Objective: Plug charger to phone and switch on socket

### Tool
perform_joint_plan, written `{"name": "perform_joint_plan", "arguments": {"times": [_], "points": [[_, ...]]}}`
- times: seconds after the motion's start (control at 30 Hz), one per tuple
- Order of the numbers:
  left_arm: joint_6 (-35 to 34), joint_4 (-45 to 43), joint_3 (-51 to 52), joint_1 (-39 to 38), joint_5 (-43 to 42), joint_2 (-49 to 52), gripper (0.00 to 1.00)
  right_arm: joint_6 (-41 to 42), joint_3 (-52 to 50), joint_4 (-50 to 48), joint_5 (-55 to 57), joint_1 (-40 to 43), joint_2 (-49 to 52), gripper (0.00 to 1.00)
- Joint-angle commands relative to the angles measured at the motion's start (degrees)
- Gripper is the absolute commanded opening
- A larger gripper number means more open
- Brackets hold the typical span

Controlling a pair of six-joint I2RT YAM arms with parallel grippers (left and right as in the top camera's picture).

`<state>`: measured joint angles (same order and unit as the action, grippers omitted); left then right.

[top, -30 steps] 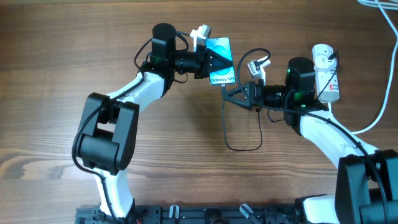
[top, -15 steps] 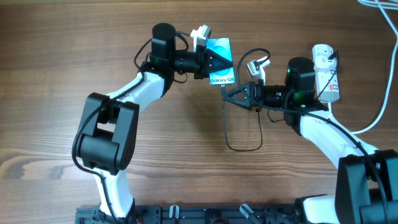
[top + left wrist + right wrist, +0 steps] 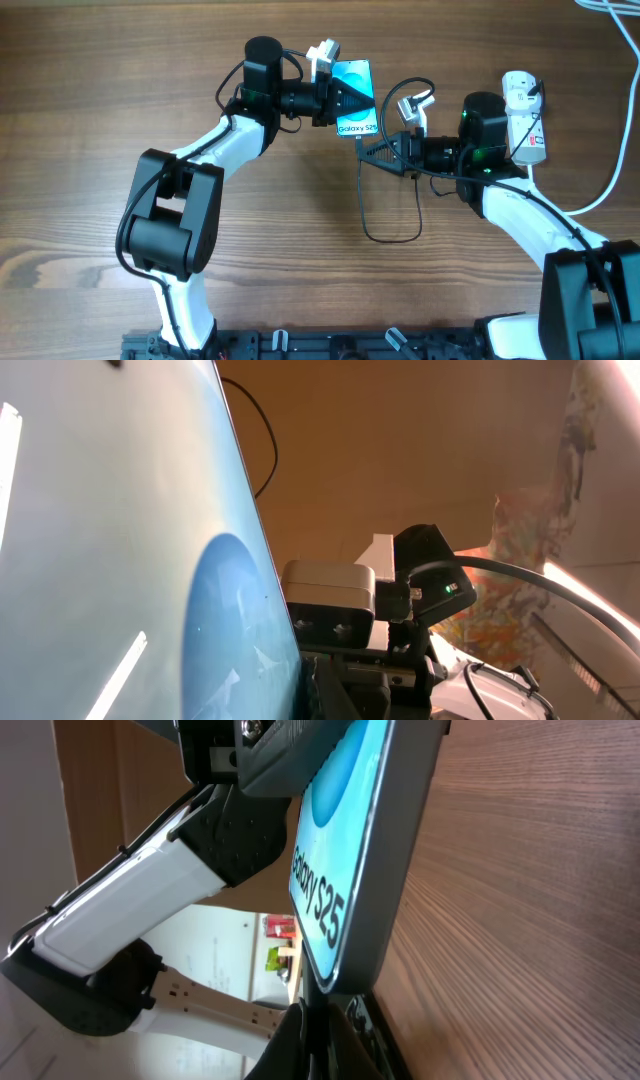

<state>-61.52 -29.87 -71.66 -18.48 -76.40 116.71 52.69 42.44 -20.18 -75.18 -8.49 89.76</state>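
**End effectors meet at phone's port while socket waits**

Left end effector (image 3: pixel 334 100) is clamped on the phone (image 3: pixel 356 92), holding it level, screen up, well above the surface (image 3: pixel 100 90). Its white-banded end is turned toward the other arm, evidently so that the port faces the incoming plug. No corner of the phone rests on the wood.

From the opposite side, the right end effector (image 3: pixel 386 150) appears pressed together on the tip of the charger (image 3: pixel 392 228), whose slack hangs back in a loose loop across the surface. In the right wrist view the dark tip sits directly under the phone's lower end, touching or very nearly so. Whether it is seated in the port is hidden. The two arms face each other closely, one bracing and one pushing, which looks like the insertion step under way.

The socket (image 3: pixel 523 125) lies just beyond the right arm, a black plug already in it and a thick white lead (image 3: pixel 612 170) trailing off the far side. Neither end effector is near its red switch mark, so that part of the job looks not yet done. A small misalignment at the port could skid the tip along the phone's edge.
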Motion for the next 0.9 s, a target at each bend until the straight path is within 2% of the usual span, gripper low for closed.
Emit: {"name": "perform_joint_plan", "arguments": {"times": [0.0,0.33,0.87], "points": [[1.3,-0.3,-1.1,-2.4,-7.6,0.4,0.04,0.6,0.3,-1.6,7.7,0.3,-0.8,0.04],[1.6,-0.3,-1.1,-2.9,-8.1,0.4,0.04,1.4,0.3,-4.6,8.8,0.3,-0.8,0.04],[8.9,-0.3,-1.1,-4.6,-13.2,0.4,0.04,-0.1,0.3,-4.9,10.3,0.3,-0.8,0.04]]}}
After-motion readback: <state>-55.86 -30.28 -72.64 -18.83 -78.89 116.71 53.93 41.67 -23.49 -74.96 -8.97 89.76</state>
